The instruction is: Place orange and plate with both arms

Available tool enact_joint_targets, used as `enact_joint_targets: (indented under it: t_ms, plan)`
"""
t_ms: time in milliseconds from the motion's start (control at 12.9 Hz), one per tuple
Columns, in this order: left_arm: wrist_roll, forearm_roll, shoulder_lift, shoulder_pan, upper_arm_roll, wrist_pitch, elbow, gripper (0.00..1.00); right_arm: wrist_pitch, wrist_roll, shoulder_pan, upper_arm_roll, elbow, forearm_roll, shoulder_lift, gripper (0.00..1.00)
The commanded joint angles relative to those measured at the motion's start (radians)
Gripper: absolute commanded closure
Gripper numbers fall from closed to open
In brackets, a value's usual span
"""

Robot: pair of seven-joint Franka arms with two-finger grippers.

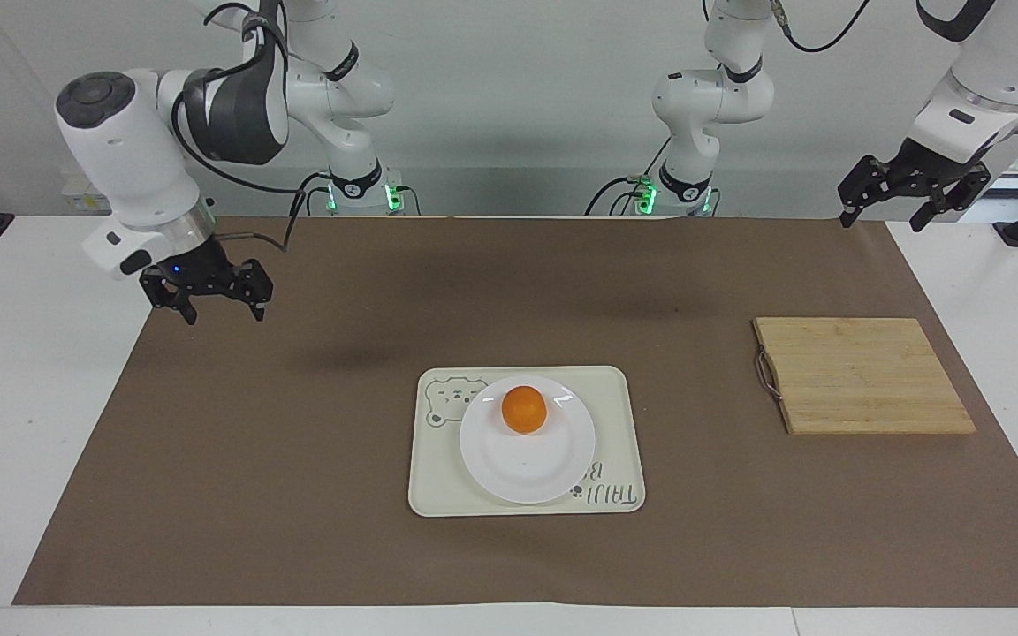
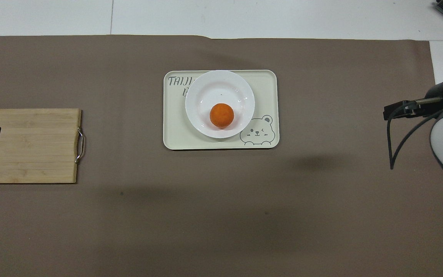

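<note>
Orange: a small round bright-orange fruit (image 1: 524, 410) is seen resting in the plate, on the part of its well nearer to the robots.
Plate: a round glossy white shallow dish with a raised rim (image 1: 527, 473) is set on the tray; part of the tray's lettering is covered by it.
Tray: a cream rectangular tray with rounded corners, a bear drawing and lettering (image 1: 619, 442) is laid flat near the middle of the brown paper table cover (image 1: 297, 495).
Cutting board: a rectangular pale wooden board with a metal handle (image 1: 862, 375) is laid toward the left arm's end of the table, well apart from the tray.
Right gripper: the black two-finger gripper of the right arm (image 1: 220, 309) is held in the air over the edge of the brown cover at the right arm's end of the table; its jaws are seen apart and nothing is held.
Left gripper: the black two-finger gripper of the left arm (image 1: 882, 221) is held high over the left arm's end of the table; its jaws are spread apart and nothing is held.
</note>
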State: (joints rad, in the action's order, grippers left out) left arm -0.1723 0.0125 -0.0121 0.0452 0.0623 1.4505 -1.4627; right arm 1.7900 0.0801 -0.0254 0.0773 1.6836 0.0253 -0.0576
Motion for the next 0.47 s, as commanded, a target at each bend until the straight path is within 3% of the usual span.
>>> enact_joint_targets:
  t_ms: [0, 233, 388]
  plan:
    - [-0.003, 0.010, 0.020, -0.008, -0.007, -0.007, -0.019, 0.00, -0.085, -0.059, -0.001, -0.014, 0.001, 0.010, 0.082, 0.00]
    - [-0.003, 0.010, 0.020, -0.008, -0.007, -0.007, -0.019, 0.00, -0.254, -0.059, -0.002, -0.016, -0.143, 0.012, 0.070, 0.00]
    - [-0.003, 0.010, 0.020, -0.008, -0.007, -0.007, -0.019, 0.00, -0.259, -0.054, -0.001, -0.016, -0.138, 0.009, 0.077, 0.00]
